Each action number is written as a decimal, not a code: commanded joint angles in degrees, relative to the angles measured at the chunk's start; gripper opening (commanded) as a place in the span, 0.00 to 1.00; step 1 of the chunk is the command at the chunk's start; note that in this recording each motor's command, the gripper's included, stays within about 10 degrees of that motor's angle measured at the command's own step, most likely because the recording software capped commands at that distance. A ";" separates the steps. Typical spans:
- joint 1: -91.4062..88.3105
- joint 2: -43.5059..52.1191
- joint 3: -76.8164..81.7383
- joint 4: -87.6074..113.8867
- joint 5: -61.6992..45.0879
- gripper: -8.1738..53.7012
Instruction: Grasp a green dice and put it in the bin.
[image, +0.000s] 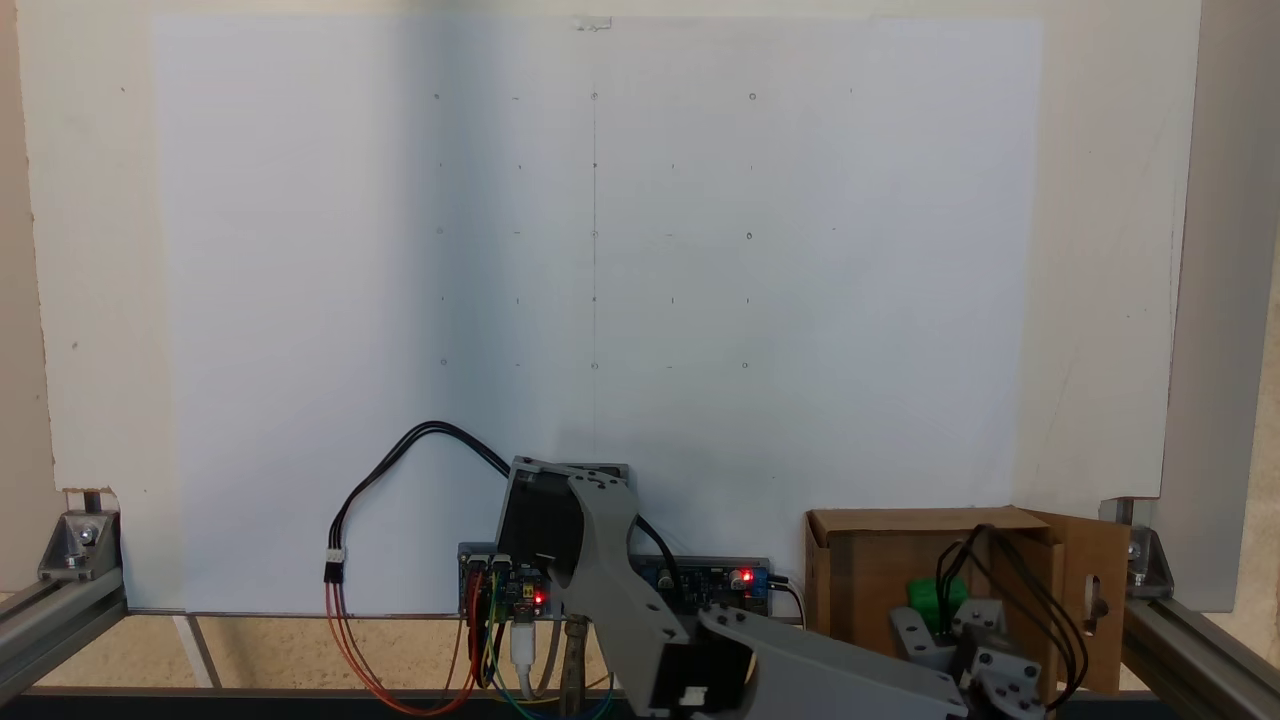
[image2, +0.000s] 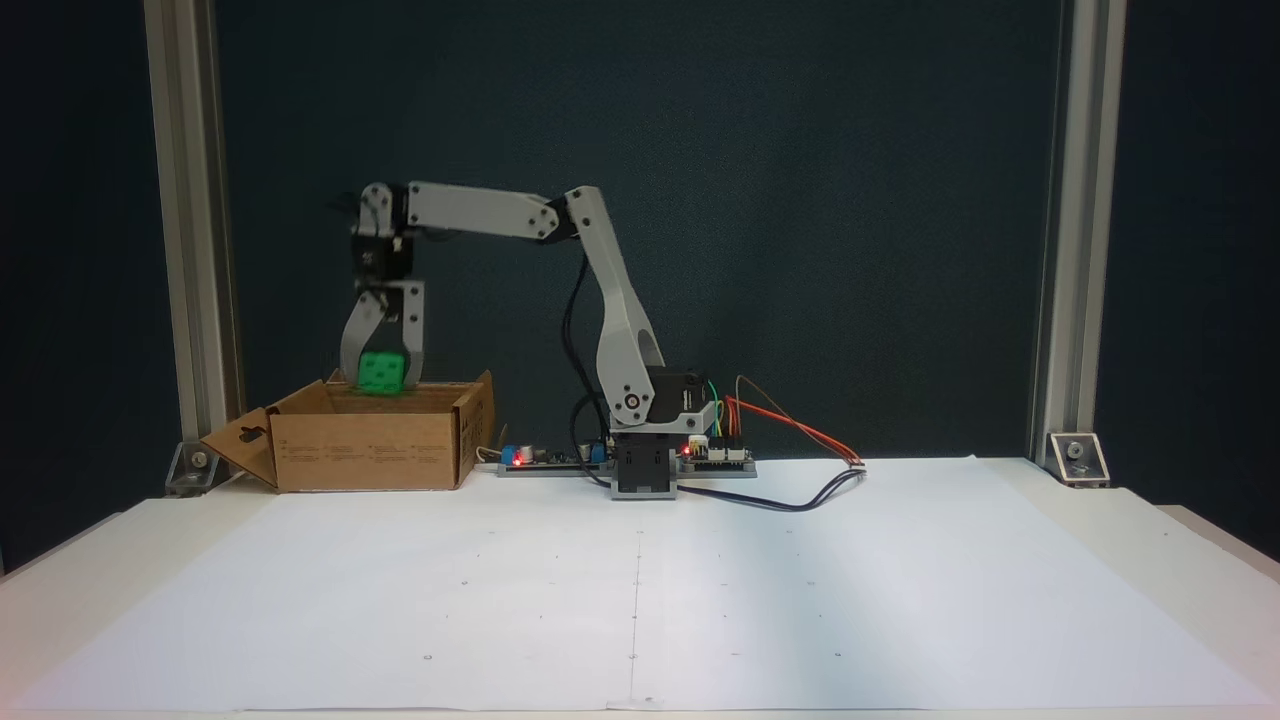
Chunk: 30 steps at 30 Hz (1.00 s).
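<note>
**Green dice held over the open bin**

A white paper sheet (image2: 640, 580) covers the table, marked with faint dots and a centre line. At its far edge in a fixed view stands the arm (image2: 620, 300), elbow high, forearm reaching over the bin (image2: 370, 450). The bin's slotted flap (image2: 245, 445) hangs outward. The gripper (image2: 381, 375) points down at a slant, its jaws clamped on the green dice (image2: 380, 371), which sits just above the bin's rim. In a fixed view from above, the picture's lower edge cuts off the forearm, and cables and the wrist partly hide the dice (image: 925, 597) inside the bin's outline (image: 850, 570). Pips are hard to make out.
</note>
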 joint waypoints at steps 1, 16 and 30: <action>1.14 -1.14 -0.97 -2.99 -4.22 0.32; 3.96 0.88 -1.05 -3.25 -2.81 0.81; -40.32 26.37 -0.97 -2.81 18.81 0.85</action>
